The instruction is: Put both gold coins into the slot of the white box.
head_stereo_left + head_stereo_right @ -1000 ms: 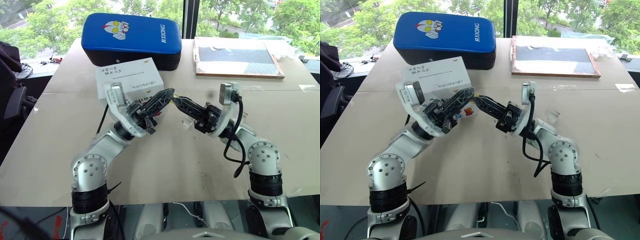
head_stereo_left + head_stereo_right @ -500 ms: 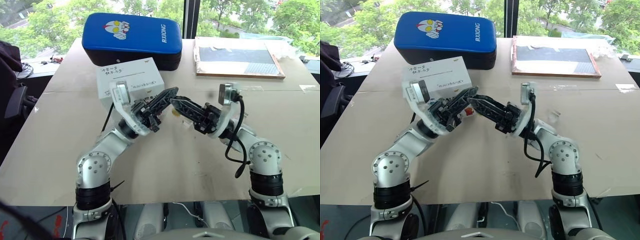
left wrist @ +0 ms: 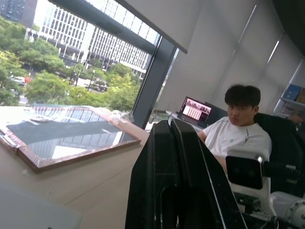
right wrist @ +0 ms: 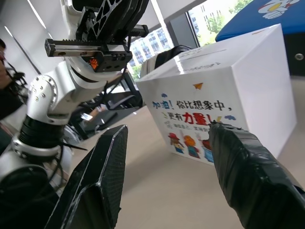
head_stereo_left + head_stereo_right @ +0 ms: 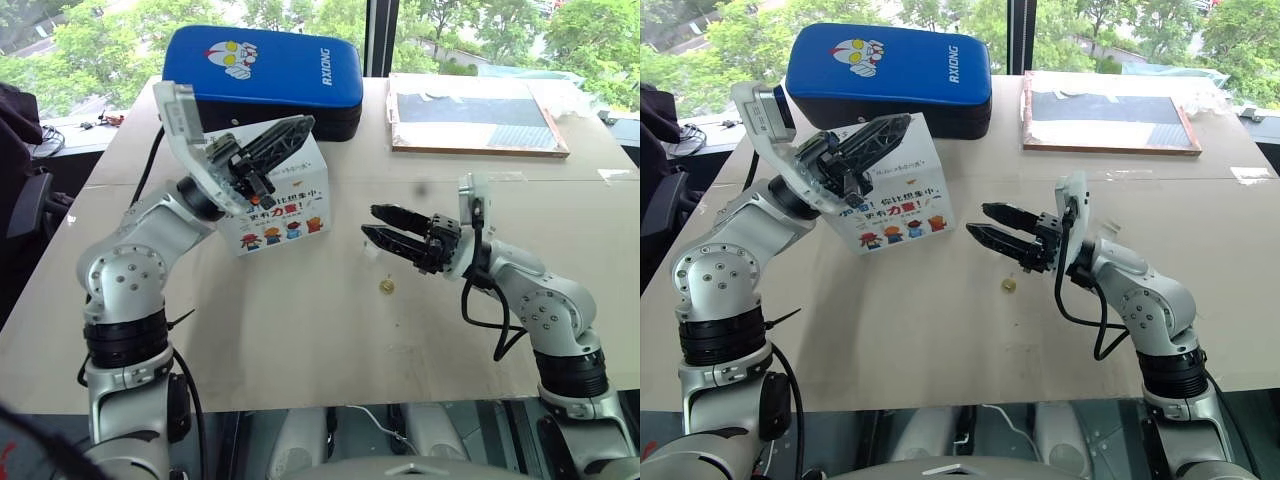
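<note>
Since the earlier shot the arms parted, the shut left fingers (image 5: 285, 130) rose over the white box (image 5: 285, 200), the right fingers (image 5: 372, 222) stood half-open and empty, and one gold coin (image 5: 385, 288) lay on the bench (image 5: 300, 330) at their 6 o'clock, probably dropped mid-handover, needing re-picking.

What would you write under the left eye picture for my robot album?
Left end effector shut above the white box; right end effector open over a gold coin on the table.
</note>
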Action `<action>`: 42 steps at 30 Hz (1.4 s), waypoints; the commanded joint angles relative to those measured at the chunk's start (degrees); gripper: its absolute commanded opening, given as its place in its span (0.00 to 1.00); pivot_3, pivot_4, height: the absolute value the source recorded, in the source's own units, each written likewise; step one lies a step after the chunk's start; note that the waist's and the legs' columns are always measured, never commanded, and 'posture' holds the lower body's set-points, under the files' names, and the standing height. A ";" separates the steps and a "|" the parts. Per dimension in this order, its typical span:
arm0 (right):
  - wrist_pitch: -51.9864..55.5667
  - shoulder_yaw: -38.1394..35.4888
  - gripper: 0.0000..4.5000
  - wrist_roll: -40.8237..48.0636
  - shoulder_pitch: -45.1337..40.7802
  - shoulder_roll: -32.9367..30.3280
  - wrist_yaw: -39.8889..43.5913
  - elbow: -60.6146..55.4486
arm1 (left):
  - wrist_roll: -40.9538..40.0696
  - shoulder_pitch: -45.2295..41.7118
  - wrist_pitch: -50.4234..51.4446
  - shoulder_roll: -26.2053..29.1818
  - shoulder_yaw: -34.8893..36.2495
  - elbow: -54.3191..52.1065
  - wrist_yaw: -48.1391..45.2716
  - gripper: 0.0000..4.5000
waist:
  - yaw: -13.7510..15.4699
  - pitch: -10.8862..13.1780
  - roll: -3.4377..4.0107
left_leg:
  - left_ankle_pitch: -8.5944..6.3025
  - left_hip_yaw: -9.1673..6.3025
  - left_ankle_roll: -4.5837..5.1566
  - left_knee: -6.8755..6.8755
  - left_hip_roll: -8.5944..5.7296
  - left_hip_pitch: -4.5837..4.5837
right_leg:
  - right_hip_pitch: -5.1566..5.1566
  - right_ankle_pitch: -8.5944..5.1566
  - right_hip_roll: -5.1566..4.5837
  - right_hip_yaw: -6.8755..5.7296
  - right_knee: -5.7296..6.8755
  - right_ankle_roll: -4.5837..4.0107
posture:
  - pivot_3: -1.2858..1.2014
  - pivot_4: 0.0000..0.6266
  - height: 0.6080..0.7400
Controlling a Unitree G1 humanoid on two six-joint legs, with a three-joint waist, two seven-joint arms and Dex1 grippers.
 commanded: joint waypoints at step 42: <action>-8.68 17.10 0.02 -37.08 4.70 -12.03 8.87 10.03 | 32.68 13.35 -4.22 22.05 -20.94 -12.57 -28.46 1.00 | 0.38 -0.05 -0.04 | -0.01 0.01 0.02 0.12 0.06 0.16 | 0.23 -0.02 0.01 -0.01 -0.03 -0.01 | 0.52 0.24 1.00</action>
